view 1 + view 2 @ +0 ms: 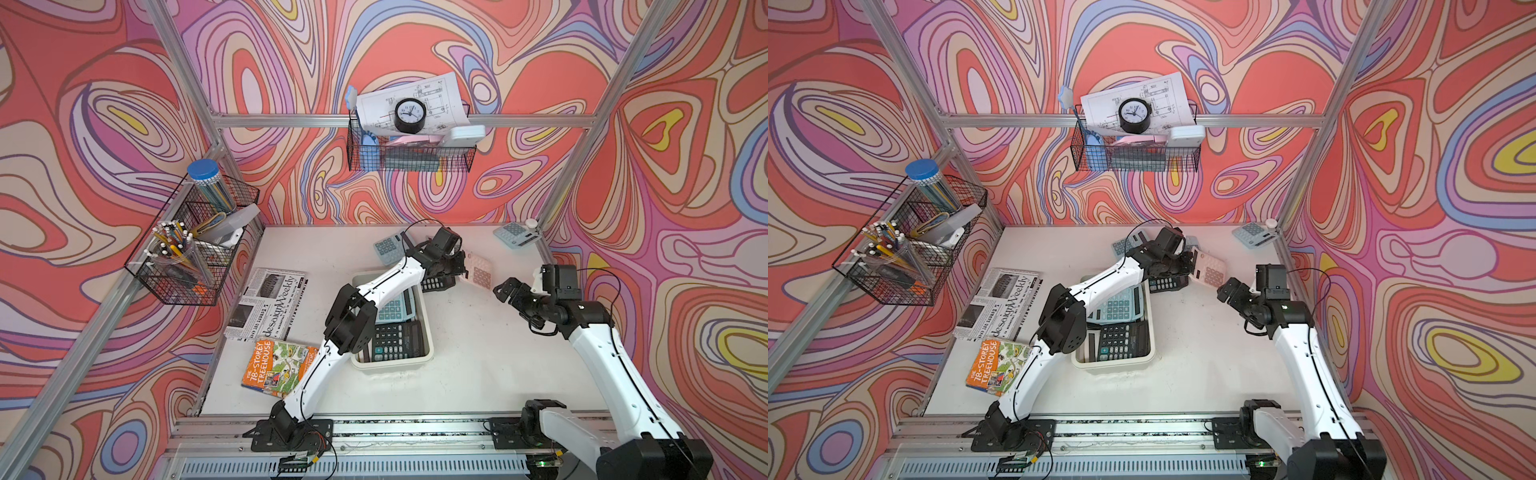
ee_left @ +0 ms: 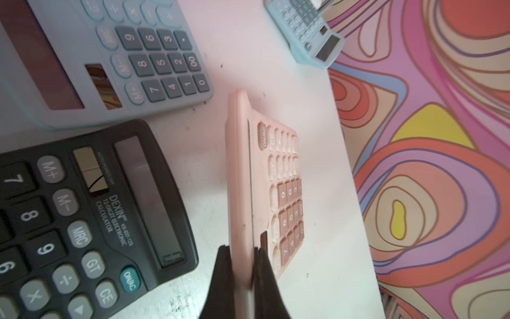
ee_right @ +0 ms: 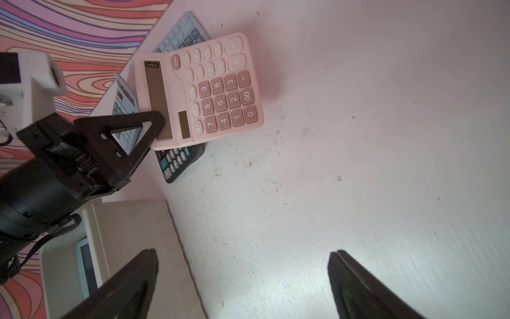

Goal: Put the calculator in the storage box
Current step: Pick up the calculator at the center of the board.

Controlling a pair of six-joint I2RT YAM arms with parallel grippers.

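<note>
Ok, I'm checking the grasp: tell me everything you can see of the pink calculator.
The pink calculator is pale plastic with rose number keys, a dark display and a small solar panel. The left gripper is shut on its display-end edge. It is tilted, outside the storage box, overlapping a black calculator.

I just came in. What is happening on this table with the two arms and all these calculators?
The left gripper has its jaws shut on the display end of the pink calculator, which is tilted up beside a black calculator lying on the table. The right gripper hangs open above bare table and holds nothing. The storage box already contains a blue calculator and a dark calculator; the pink one is not in it yet.
</note>
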